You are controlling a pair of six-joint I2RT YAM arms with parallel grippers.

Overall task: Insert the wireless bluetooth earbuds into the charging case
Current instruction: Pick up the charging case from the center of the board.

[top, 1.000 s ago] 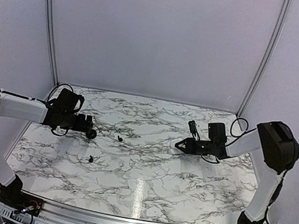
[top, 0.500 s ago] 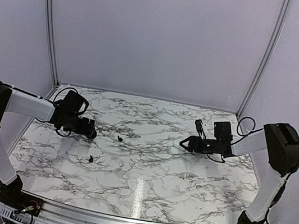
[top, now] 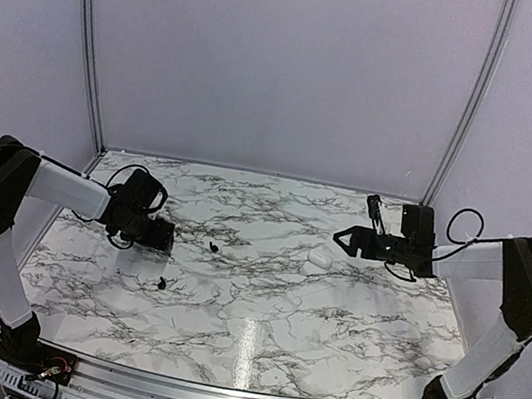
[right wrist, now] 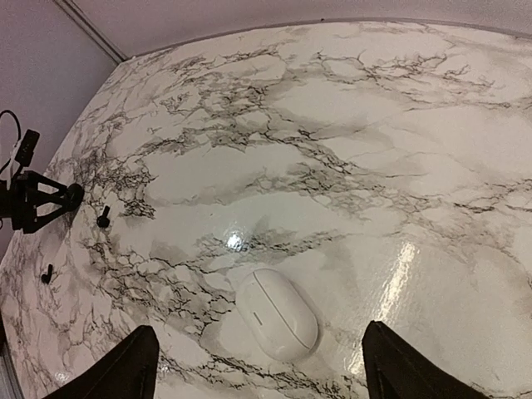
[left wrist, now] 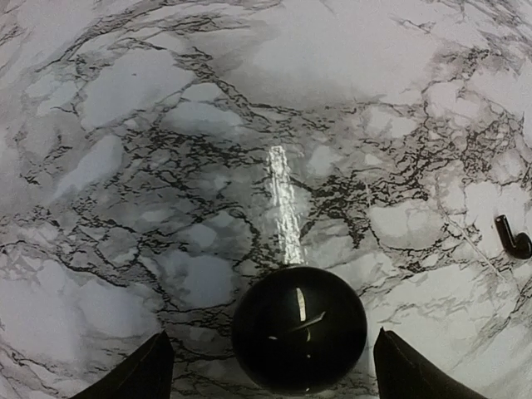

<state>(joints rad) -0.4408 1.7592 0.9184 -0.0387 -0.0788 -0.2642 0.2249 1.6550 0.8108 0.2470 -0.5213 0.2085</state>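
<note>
A glossy black charging case point(left wrist: 299, 328), lid closed, lies on the marble table between the fingers of my left gripper point(left wrist: 273, 334). That gripper is open, with a gap on each side of the case. A white charging case point(right wrist: 278, 313) point(top: 318, 258), also closed, lies in front of my open right gripper point(right wrist: 259, 329) point(top: 346, 240), which touches nothing. Two black earbuds lie loose on the table: one point(top: 212, 247) point(left wrist: 514, 239) just right of the left gripper point(top: 161, 236), the other point(top: 163, 282) nearer the front.
The marble table point(top: 257, 320) ends at pale lavender walls at the back and sides. Both black earbuds point(right wrist: 103, 219) point(right wrist: 47, 273) and the left gripper point(right wrist: 41, 199) show at the far left of the right wrist view.
My right gripper has opened, let go of the white case and drawn back to the right. My left gripper has settled lower around the black case, its fingers slightly narrower.
</note>
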